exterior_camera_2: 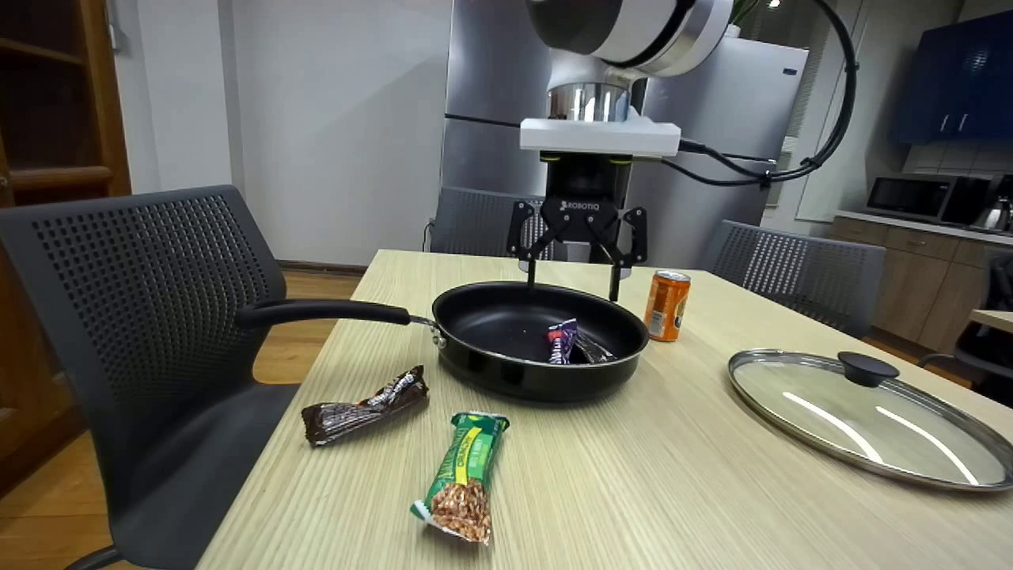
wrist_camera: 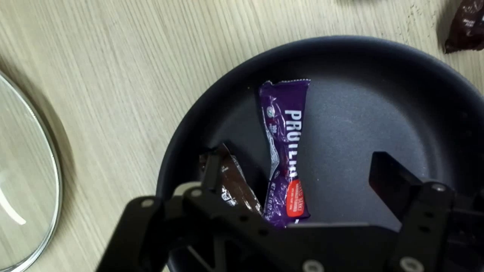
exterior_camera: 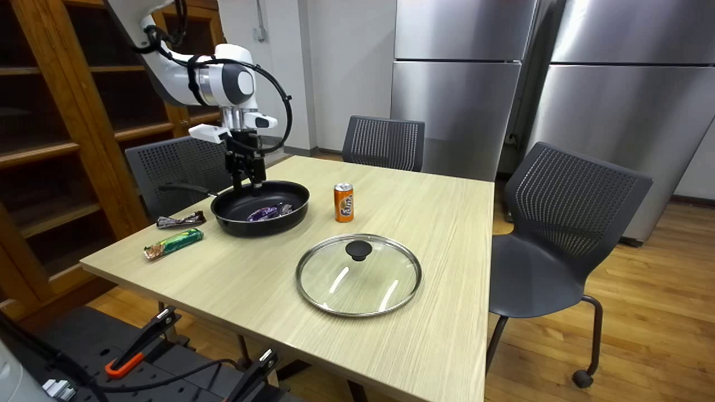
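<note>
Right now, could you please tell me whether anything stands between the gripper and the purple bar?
Nothing visible does: the open gripper hangs over the black pan, where the purple bar lies uncovered.

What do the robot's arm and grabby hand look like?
The arm is rounded, white and dark grey, with a shiny silver ring near its end. A black cable curves beside it. The gripper is black and angular, with thin jointed fingers and ROBOTIQ written in white.
</note>
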Controlling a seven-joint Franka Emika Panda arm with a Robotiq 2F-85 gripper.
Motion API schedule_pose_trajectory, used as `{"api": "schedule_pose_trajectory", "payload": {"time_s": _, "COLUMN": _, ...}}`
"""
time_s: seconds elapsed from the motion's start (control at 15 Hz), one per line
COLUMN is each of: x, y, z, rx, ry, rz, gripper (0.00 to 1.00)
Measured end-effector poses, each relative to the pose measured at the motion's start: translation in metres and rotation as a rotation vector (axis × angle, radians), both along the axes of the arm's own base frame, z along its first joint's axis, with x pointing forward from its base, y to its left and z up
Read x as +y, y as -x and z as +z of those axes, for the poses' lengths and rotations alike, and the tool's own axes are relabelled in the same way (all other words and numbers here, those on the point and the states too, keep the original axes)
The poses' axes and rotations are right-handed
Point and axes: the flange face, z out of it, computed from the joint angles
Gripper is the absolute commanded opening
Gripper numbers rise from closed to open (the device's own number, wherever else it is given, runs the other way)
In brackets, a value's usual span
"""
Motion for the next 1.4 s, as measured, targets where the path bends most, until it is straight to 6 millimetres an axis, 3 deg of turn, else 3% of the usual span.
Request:
{"api": "schedule_pose_trajectory", "payload": {"time_s": 0.33, "x": 0.013, "y": 0.048, "z": 0.004, "rx": -0.030, "ry": -0.019, "rz": 0.040, "gripper": 1.00}}
{"api": "schedule_pose_trajectory", "payload": {"time_s": 0.8, "x": 0.032, "y": 0.115, "z": -0.009, "rx": -0.036, "ry": -0.038, "rz": 0.100, "gripper": 1.00}}
{"api": "schedule_pose_trajectory", "payload": {"time_s": 1.4, "x": 0.063, "y": 0.157, "z": -0.026, "rx": -0.003, "ry": -0.048, "rz": 0.178, "gripper": 1.00}}
